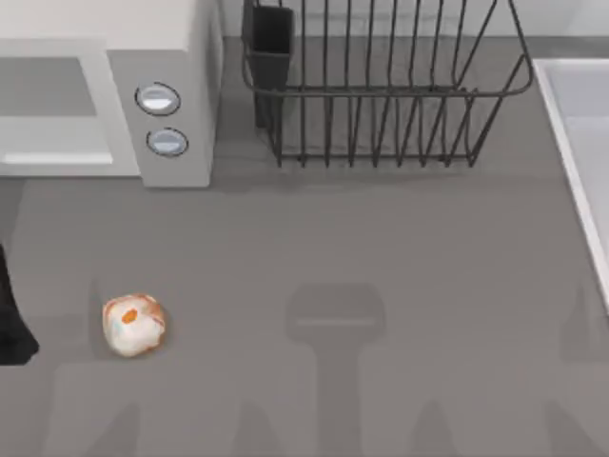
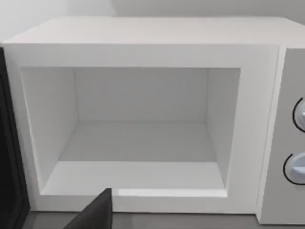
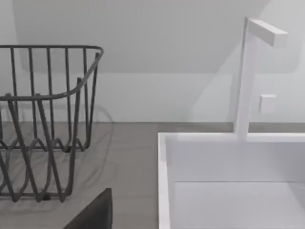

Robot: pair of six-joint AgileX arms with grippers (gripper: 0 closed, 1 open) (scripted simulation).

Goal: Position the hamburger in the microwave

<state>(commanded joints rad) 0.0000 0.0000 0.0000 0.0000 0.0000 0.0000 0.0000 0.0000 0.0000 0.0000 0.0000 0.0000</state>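
One hamburger [image 1: 134, 325] sits alone on the smooth grey table [image 1: 381, 248], low on the left side of the top view, well apart from everything else. It's a small roundish lump, cream-white with tan edges and orange patches, a little bumpy; so close to round that no long axis or facing can be told.

Up at the back left stands the microwave [image 1: 181, 57], a boxy light grey-white shell with flat matte walls. Its cavity [image 2: 140, 138] gapes open and bare in the left wrist view, and two round silver-blue buttons [image 1: 157, 98] sit one above the other on the side panel. No writing or label can be read anywhere.

Just beside the microwave, a black wire rack [image 1: 381, 95] with thin upright bars and a small dark cup at its corner. At the right edge, a white sink [image 3: 164, 181] with a straight square-section tap [image 3: 244, 76].

Dark bit of left arm [image 1: 11, 324] at the left edge. Whether either gripper's fingers are open or closed, I cannot tell.
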